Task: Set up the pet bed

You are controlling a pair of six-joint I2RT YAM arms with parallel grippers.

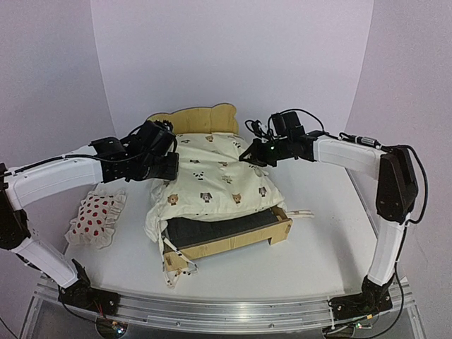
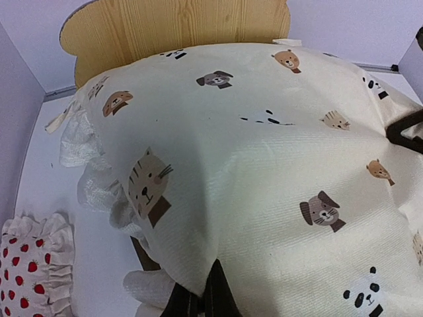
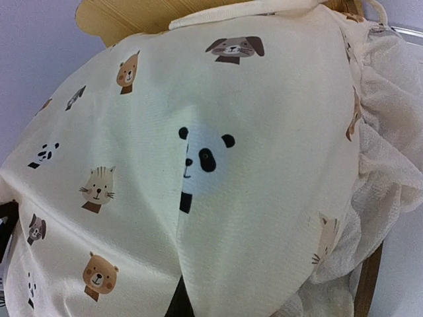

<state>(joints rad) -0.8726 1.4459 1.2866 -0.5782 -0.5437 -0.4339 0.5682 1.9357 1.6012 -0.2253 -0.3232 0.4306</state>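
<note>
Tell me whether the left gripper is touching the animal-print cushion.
Touching. The left wrist view shows the left gripper shut on the near edge of the animal-print cushion, with the fabric puckering down between its fingers.

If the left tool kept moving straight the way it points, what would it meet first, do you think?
The cream cushion: the left tool is shut on its near edge, and the fabric fills the view ahead. Beyond, probably the pet bed's headboard, though depth is unclear.
</note>
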